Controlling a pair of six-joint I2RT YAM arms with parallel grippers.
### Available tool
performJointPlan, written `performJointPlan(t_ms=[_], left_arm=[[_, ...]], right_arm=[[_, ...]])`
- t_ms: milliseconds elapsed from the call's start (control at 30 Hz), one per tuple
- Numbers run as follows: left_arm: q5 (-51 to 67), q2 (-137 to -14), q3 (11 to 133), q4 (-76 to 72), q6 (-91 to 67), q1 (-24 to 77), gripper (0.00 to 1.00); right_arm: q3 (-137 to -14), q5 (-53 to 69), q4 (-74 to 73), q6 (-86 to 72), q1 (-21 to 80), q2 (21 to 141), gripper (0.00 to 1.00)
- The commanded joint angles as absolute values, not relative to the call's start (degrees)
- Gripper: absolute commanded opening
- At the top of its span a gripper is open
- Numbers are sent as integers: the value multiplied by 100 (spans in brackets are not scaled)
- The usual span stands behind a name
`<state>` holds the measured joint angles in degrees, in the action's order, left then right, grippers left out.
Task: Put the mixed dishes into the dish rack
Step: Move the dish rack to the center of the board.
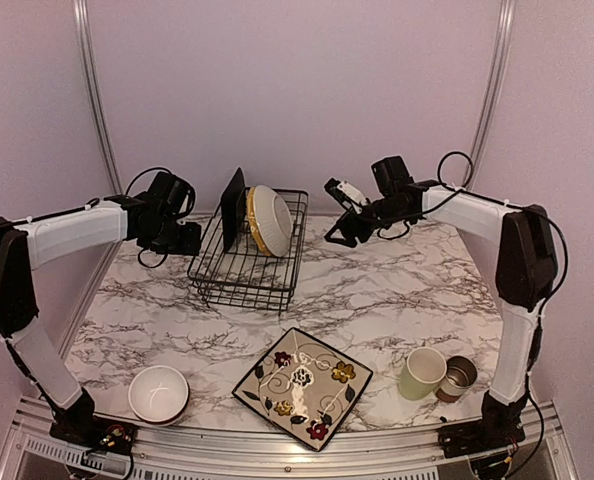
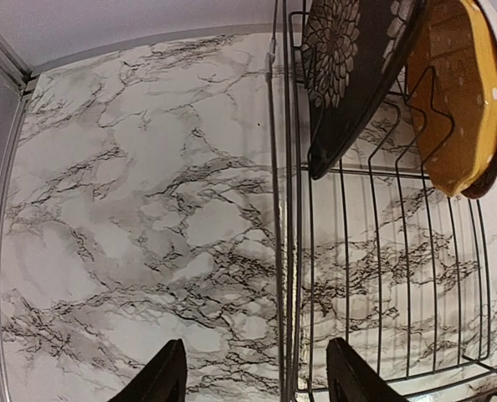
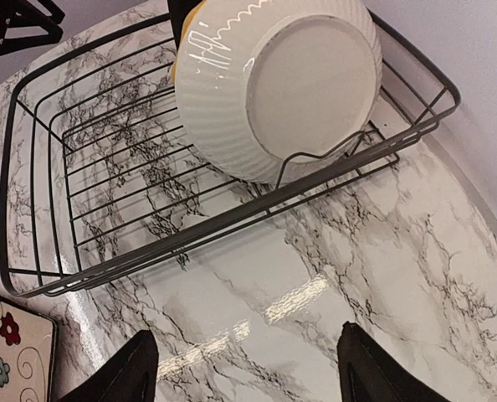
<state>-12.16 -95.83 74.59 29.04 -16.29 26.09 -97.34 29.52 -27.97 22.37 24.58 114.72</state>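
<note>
Dishes are split between rack and table: the dish rack [image 1: 295,250] sits at the back centre of the marble table [image 1: 377,290], holding an upright black plate [image 1: 234,207], a yellow scalloped plate [image 2: 453,109] and a ribbed white bowl [image 3: 274,84] stood on edge in a row. Waiting along the near edge I see a plain white bowl [image 1: 158,392], a flowered square plate [image 1: 303,388] lying flat, and a pale green mug [image 1: 421,373] touching a small grey-brown cup [image 1: 459,378]. My left gripper [image 2: 257,381] hangs with its fingers spread and nothing in them, just beside the rack's left rim; my right gripper [image 3: 248,381] is likewise spread and empty, off the rack's right side. My worry is that rim: a careless swing on the left could nudge the light wire frame and tip the leaning dishes. I'd also expect the flat plate to resist an edge grip on this slick top, and reaching for the mug could knock the cup beside it. The bowl looks propped by a single prong, so I judge it precarious.
</note>
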Motion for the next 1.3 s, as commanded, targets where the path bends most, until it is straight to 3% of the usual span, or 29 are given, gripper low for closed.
performJointPlan(t_ms=[0,600,900,1100,1267], left_arm=[[-1607,-9576,7408,3054,-1606,2364,59],[299,-9747,7241,2702,-928,2856,54],[697,-9717,7315,2622,-877,2997,53],[-829,-9548,7895,3239,-1153,2977,56],[-396,-9502,8541,2987,-1103,3048,56]], right_arm=[[-9334,2981,-2690,2462,2451,11041,71],[-9352,3056,-2691,2565,2445,11206,71],[-9223,3038,-2648,2584,2445,11170,70],[-9203,3043,-2641,2600,2444,11162,70],[-9211,3077,-2631,2602,2444,11203,70]])
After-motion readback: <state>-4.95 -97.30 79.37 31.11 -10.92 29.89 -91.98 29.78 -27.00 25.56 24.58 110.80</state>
